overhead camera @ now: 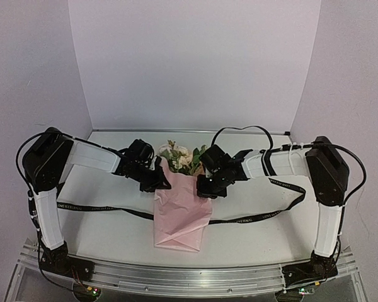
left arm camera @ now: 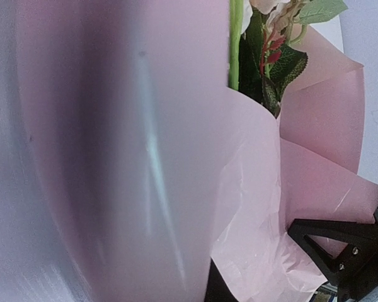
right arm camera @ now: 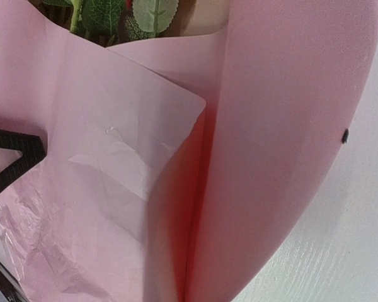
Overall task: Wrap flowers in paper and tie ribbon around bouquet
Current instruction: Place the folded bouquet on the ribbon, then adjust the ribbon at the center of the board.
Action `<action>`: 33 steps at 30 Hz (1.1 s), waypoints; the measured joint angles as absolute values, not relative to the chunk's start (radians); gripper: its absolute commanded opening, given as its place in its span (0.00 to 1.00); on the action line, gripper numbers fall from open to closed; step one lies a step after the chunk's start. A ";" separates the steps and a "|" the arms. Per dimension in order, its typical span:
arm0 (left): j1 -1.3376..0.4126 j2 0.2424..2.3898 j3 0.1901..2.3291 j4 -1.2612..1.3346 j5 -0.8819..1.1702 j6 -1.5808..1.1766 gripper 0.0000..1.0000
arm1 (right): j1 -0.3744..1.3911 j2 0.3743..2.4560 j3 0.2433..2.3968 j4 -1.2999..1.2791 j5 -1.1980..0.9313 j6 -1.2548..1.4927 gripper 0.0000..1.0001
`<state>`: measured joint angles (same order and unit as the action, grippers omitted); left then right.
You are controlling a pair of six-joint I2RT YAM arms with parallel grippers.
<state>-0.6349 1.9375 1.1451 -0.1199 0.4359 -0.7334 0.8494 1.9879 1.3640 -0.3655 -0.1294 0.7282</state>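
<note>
The bouquet lies mid-table: pink and cream flowers poke out of the far end of a cone of light-pink paper. My left gripper sits at the cone's upper left edge and my right gripper at its upper right edge, each shut on a fold of the paper. The paper fills the left wrist view, with green leaves at the top. In the right wrist view a paper crease runs down between the hidden jaws. The black ribbon lies flat across the table, passing under the cone.
The white table is closed in by pale walls at the back and sides. An aluminium rail with both arm bases runs along the near edge. The ribbon's right part trails toward the right arm.
</note>
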 measured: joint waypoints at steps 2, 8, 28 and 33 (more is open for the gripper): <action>-0.638 1.936 1.133 -0.110 0.430 -0.737 0.14 | 0.854 1.984 1.352 -0.356 -0.121 0.734 0.00; -0.644 1.925 1.116 -0.100 0.414 -0.746 0.42 | 0.860 1.983 1.333 -0.343 -0.115 0.742 0.11; -0.520 1.522 1.024 -0.344 0.002 -0.885 0.97 | 0.822 1.660 1.191 -0.486 0.045 0.791 0.96; -0.438 1.366 0.912 -0.478 -0.124 -1.000 0.92 | 0.809 1.648 1.152 -0.500 0.048 0.799 0.96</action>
<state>-0.4384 1.3662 0.9117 -0.4779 -0.1242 -1.0003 0.8094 1.6478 1.1516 -0.4996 0.0481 0.7987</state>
